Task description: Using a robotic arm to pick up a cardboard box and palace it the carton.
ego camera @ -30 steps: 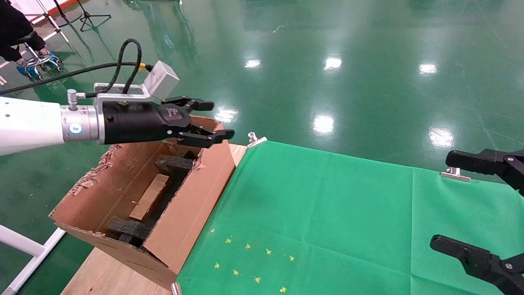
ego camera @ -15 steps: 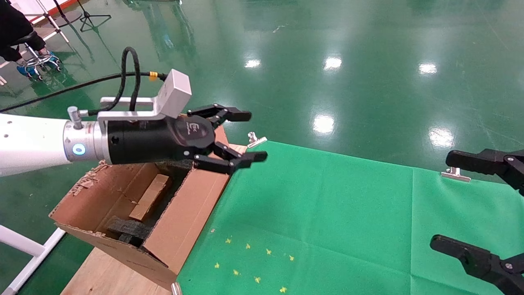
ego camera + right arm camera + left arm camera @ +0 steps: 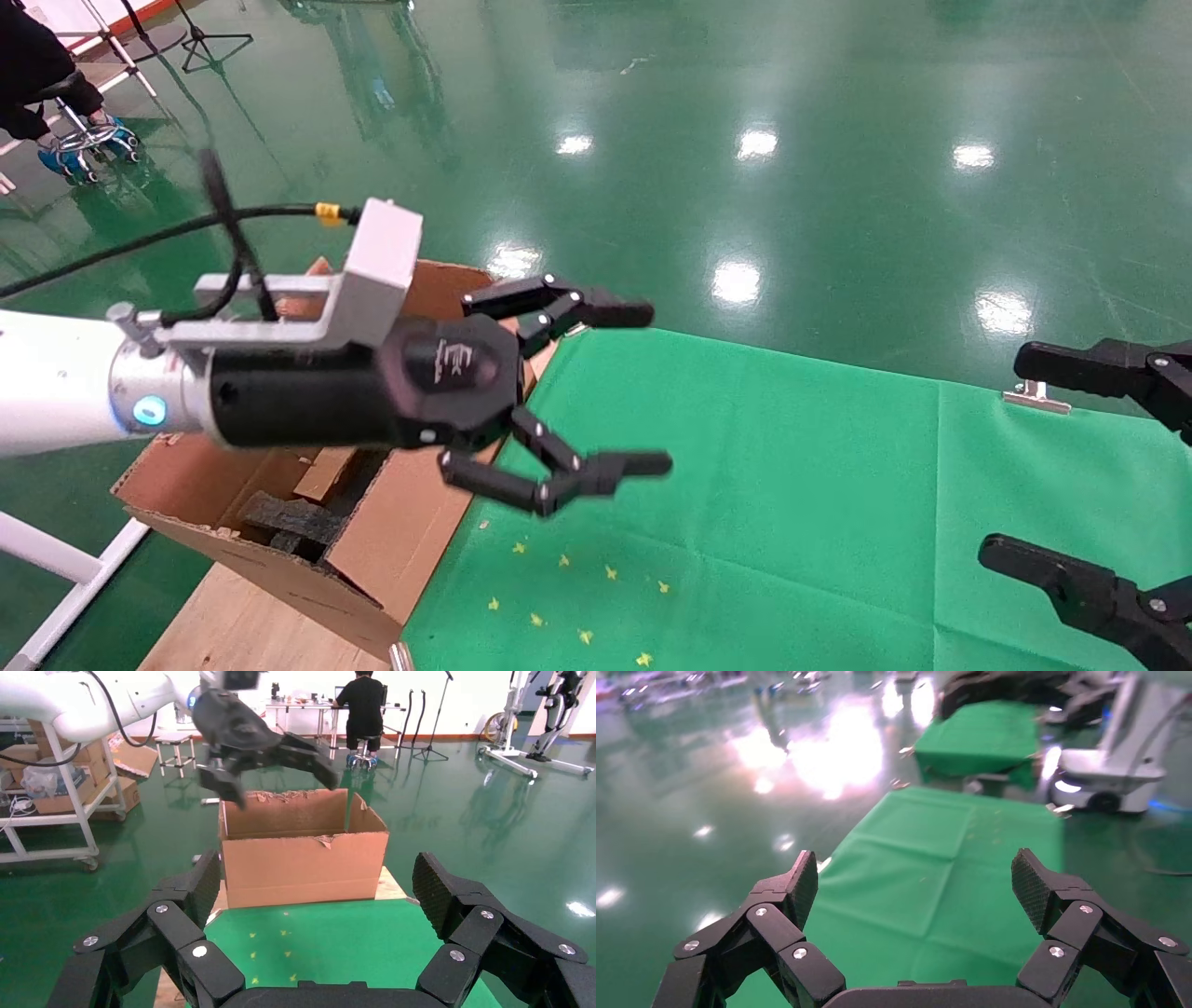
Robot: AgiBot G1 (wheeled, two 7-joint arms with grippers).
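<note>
Your left end effector (image 3: 596, 391) hangs released and empty, jaws spread wide, over the left edge of the tabletop (image 3: 745, 485), just beside the carton (image 3: 410, 522). The cardboard box (image 3: 321, 473) appears to lie already inside that carton among the black foam blocks (image 3: 289, 517), though the arm hides most of it, so treat that as likely, not certain.

What could go wrong: the white robotic arm (image 3: 56, 401) passes close above the carton's torn upright flaps; drop low or swing back toward the left edge and you may catch a flap and drag or tip the carton off the wooden board (image 3: 251, 634). The cable looped over the bracket could also snag.

The head view alone shows the carton's interior. The right wrist view shows the carton's outer wall (image 3: 302, 860) and the left end effector (image 3: 270, 762) above its rim, but nothing inside. Your right end effector (image 3: 320, 931) is parked spread and empty at the tabletop's right edge.
</note>
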